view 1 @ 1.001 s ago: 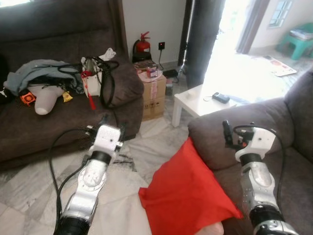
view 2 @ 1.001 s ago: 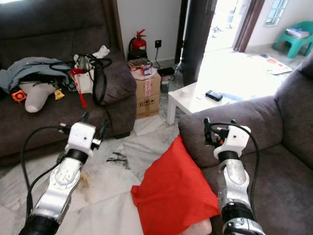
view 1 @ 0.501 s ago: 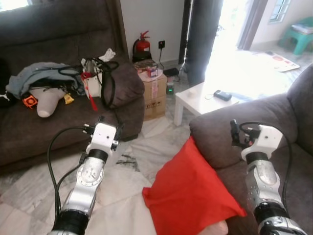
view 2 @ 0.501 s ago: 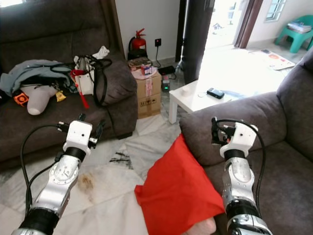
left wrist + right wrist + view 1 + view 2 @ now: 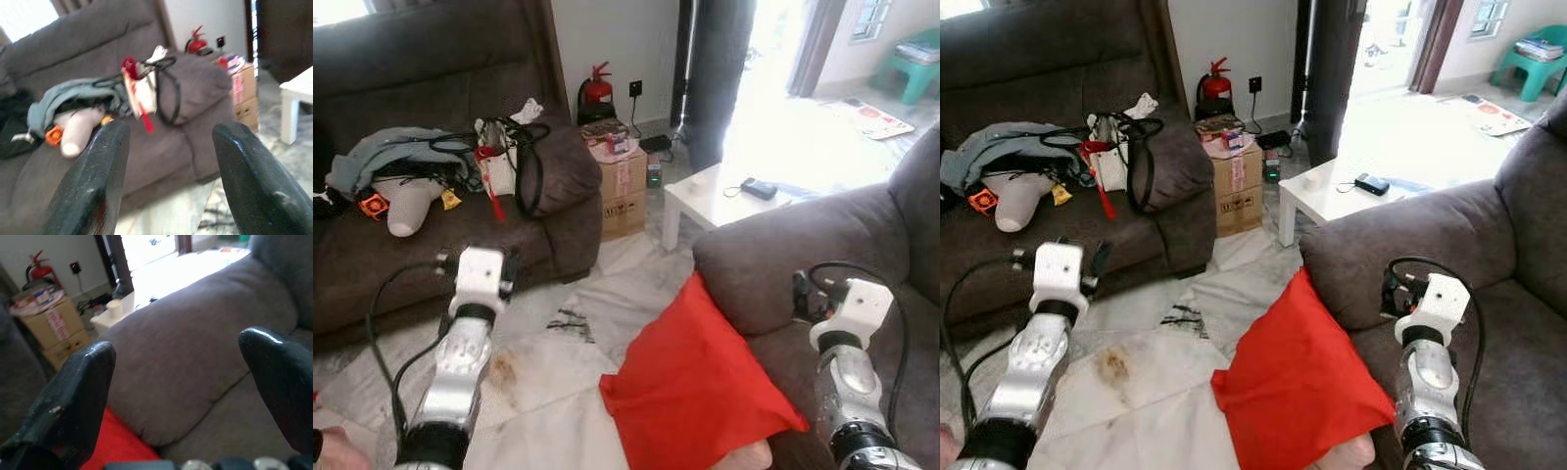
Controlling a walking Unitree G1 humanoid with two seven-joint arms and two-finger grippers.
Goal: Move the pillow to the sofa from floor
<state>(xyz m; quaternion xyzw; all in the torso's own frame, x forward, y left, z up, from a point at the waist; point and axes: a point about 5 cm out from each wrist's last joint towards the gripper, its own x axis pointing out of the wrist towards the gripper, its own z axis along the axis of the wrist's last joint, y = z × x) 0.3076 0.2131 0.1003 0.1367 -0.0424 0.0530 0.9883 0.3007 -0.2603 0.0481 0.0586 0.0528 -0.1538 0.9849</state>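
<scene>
Taken against the red fabric pillow point(image 5: 695, 392), which is propped with its lower edge on the pale marble floor point(image 5: 553, 377) and its upper corner leaned against the arm of the grey fabric sofa point(image 5: 773, 259), both arms are seen to have been drawn back over the last second. The left tool point(image 5: 166, 171), earlier held nearer the pillow, has been swung out away from it and now hangs above the floor with its two black fingers point(image 5: 93, 176) spread apart and nothing between them. The right tool point(image 5: 181, 387) has been lowered and pulled in beyond the pillow, over the sofa seat, its fingers likewise apart and empty. The pillow itself has not been shifted; it is touched by neither tool. The task is therefore judged to be unstarted in effect: the pillow is not yet on the seat, and both tools would have to be brought back to it before a grasp. Farther off lie the brown cardboard box point(image 5: 622, 181), the small white worktop point(image 5: 715, 201) and the red fire extinguisher point(image 5: 598, 90).
</scene>
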